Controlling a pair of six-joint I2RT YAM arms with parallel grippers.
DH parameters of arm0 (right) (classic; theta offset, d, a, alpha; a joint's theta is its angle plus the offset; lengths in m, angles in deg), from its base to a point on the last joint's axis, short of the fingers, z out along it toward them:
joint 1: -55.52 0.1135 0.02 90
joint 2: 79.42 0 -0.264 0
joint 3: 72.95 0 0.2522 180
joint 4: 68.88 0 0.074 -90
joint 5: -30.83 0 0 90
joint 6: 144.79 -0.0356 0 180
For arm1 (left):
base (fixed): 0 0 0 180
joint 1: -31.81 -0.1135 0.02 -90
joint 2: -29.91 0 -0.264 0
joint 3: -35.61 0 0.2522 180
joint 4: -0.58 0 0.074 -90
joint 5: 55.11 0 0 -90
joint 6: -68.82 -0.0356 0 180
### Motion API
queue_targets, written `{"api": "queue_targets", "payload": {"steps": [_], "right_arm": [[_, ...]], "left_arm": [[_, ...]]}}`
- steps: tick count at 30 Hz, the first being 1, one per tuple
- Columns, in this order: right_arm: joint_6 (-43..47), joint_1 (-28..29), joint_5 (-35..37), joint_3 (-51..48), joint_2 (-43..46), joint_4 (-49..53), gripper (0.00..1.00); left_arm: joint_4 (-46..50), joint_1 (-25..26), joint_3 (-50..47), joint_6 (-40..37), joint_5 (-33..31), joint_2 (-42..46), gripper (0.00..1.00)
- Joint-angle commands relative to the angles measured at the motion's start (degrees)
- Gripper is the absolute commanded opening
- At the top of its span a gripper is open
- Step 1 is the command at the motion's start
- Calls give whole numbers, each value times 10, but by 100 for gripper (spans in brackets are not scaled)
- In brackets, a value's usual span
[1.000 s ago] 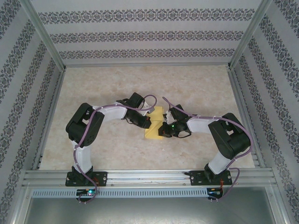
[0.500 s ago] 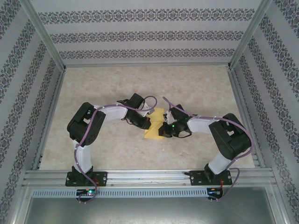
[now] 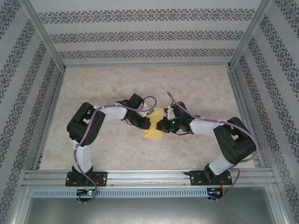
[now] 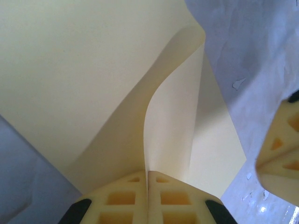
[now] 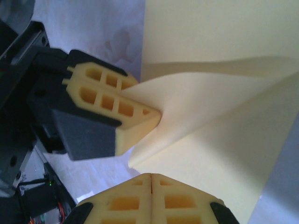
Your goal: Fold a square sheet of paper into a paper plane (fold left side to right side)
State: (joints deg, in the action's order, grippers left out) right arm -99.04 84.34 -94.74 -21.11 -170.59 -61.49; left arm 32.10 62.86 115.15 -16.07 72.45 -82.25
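Your left claw (image 4: 147, 179) is pressed together on a lifted flap of the square sheet of paper (image 3: 153, 133). Your right claw (image 5: 151, 179) is pressed together too, at the sheet's edge; whether it pinches the paper, I cannot tell. The sheet lies mid-surface (image 3: 117, 84) between both claws, pale yellow, one part curving up without a sharp crease. I judge the task to be at an early fold, with no dart shape yet.

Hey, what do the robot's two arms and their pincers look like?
The left arm and right arm have white links between bulky black joints, with purple cables looped along them. A green light glows near the right wrist. The left pincer and right pincer have pale-yellow fingers with waffle-like cut-outs.
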Motion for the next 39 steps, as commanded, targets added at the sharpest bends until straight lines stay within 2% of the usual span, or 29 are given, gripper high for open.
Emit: {"api": "queue_targets", "payload": {"steps": [1, 17, 28, 33, 39], "right_arm": [[-23, 11, 16, 9, -25, -46, 0], [-20, 19, 29, 44, -91, -54, 0], [-6, 22, 55, 47, -105, -14, 0], [-8, 23, 68, 42, -110, 5, 0], [-12, 23, 74, 32, -114, 9, 0]], "left_arm": [[17, -4, -21, -7, -14, -4, 2], [20, -3, -20, -8, -21, -7, 2], [23, -3, -19, -7, -26, -7, 2], [19, -3, -18, 0, -26, 5, 9], [13, -7, -13, 23, -41, 62, 21]]}}
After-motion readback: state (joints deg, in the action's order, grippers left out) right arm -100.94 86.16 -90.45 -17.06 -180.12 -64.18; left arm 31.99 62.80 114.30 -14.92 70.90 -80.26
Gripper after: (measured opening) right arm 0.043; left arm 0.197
